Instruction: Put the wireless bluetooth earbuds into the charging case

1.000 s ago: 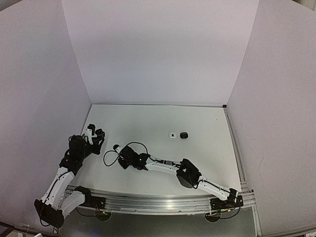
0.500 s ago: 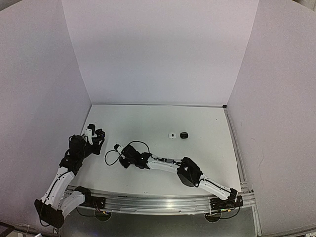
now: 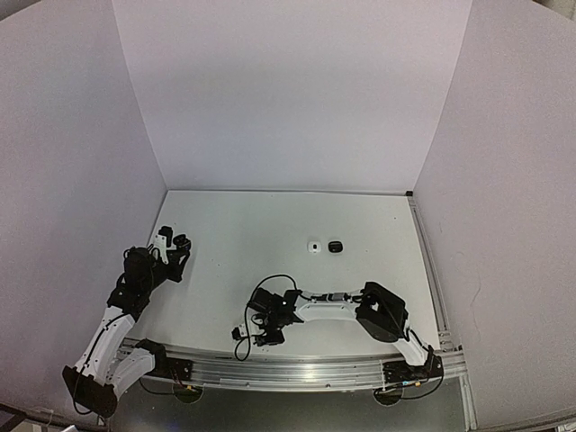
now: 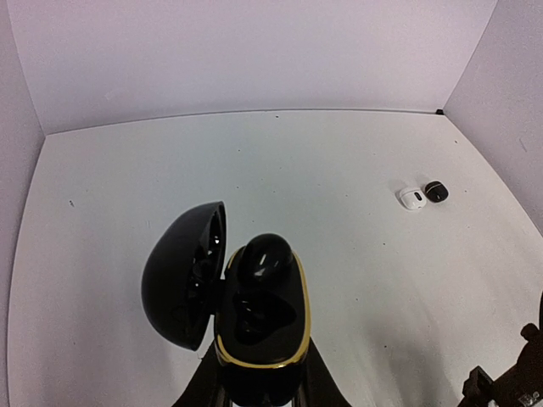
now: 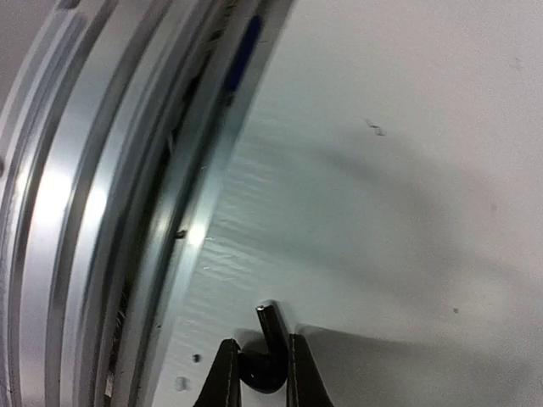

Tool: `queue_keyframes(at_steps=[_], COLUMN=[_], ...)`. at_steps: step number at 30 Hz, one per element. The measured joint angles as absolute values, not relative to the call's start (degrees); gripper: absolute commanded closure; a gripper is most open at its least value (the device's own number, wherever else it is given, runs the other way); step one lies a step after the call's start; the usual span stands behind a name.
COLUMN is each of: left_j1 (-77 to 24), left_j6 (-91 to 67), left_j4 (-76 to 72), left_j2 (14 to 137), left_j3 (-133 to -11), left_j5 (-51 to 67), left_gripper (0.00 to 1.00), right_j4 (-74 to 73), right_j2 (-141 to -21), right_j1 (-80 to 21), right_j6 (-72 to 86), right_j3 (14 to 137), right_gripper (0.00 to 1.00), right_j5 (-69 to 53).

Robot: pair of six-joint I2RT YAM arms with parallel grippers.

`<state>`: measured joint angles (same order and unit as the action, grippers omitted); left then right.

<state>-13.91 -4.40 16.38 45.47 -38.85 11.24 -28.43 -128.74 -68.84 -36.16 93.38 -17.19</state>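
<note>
A: While the right gripper [image 5: 260,377] hangs low by the table's near edge, where is the earbud?

B: Between its fingers. The jaws are pinched on a black earbud [image 5: 266,352], with the body in the pinch and the stem poking past the tips. It sits just beside the metal rail [image 5: 93,212] that runs along the table [image 3: 270,225].

A: And the case?

B: Well apart, over on the left. The left gripper [image 4: 259,383] has its jaws clamped on the base of the black case [image 4: 259,326], and the lid [image 4: 182,275] is swung open to one side. The far socket holds a glossy black lump [image 4: 265,254] that I take for an earbud already seated. The near socket looks empty.

A: So what could go wrong?

B: Mostly the grip. The earbud is small and smooth and held by little surface — a jolt on the way across could twist it or drop it. This near the rail, it might roll into the groove, out of reach. Then there's the fit: if the stem doesn't line up with the empty socket, it will sit proud or skid off the gold rim. Push too hard and the case may tilt in the left jaws. The open lid also stands close to the way in.

A: Those two specks farther out?

B: A white piece [image 3: 314,247] and a black piece [image 3: 335,247], side by side — too small to tell what they are.
</note>
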Motion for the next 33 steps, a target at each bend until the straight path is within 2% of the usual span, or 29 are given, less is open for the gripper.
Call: queue_keyframes(at_steps=[4,10,15,20,26,33], left_j1=[-13.91,-13.91,-13.91,-13.91,-13.91,-13.91], left_j6=[-4.4,-4.4,-4.4,-4.4,-4.51,-4.56], left_j4=[16.35,16.42,16.41,16.38,14.79,13.47], left_j2=[45.79,45.93,45.97,46.04,46.21,46.96], left_j3=[-38.85,-38.85,-38.85,-38.85,-38.5,-37.65], left_j5=[11.84,11.88,12.0,12.28,12.46,13.3], left_gripper=[1.0,1.0,1.0,1.0,1.0,1.0], right_j4=[-31.56,-33.12,-34.38,-33.17,-29.88,-29.1], right_j2=[-128.62,-128.24,-127.33,-122.1,-114.82,-120.66], right_j1=[-69.93,-69.78,-69.78,-70.3,-73.61,-79.02], right_j6=[-44.22,-48.22,-45.07,-32.78,-5.59,15.06], right_j3=[93.32,93.52,93.65,92.7,91.54,91.24], right_gripper=[0.63,0.56,0.53,0.52,0.52,0.53], right_j5=[-18.11,-16.31,-13.34,-9.74,3.47,14.56])
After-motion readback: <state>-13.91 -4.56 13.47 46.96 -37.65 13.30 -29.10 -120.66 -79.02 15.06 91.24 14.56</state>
